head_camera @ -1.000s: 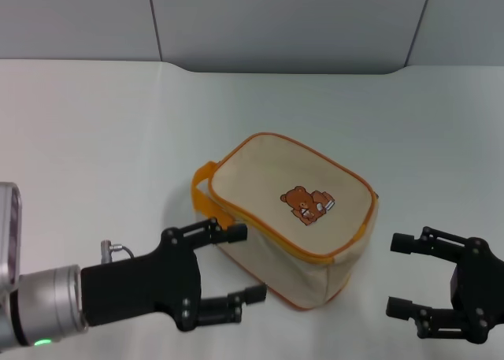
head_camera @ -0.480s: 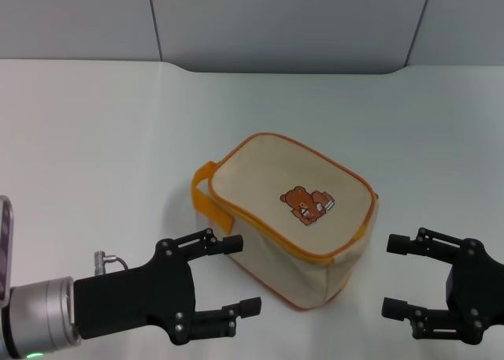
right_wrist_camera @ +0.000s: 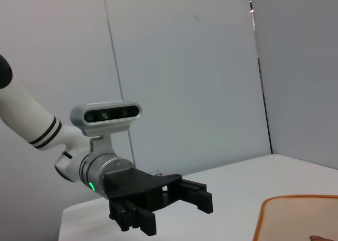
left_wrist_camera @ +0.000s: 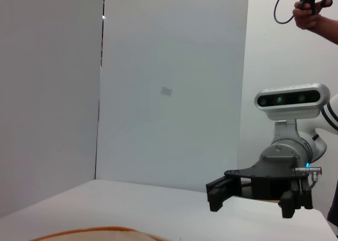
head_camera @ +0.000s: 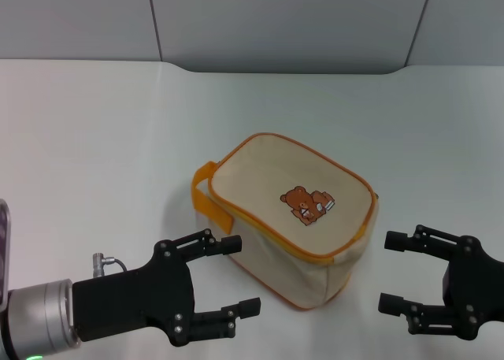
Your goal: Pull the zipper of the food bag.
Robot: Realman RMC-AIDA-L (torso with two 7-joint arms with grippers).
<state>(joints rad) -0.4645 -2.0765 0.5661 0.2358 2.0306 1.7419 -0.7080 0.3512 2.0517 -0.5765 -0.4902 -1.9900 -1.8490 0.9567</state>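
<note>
Food bag [head_camera: 290, 217] at centre frame on the white desk [head_camera: 94, 131], bear patch [head_camera: 307, 203] facing up, orange strap [head_camera: 206, 188] on its left end. Zipper pull not discernible. Left gripper [head_camera: 234, 275] at lower left, fingers spread, just beside the bag. Right gripper [head_camera: 390, 272] at lower right, fingers spread, clear of the bag.
</note>
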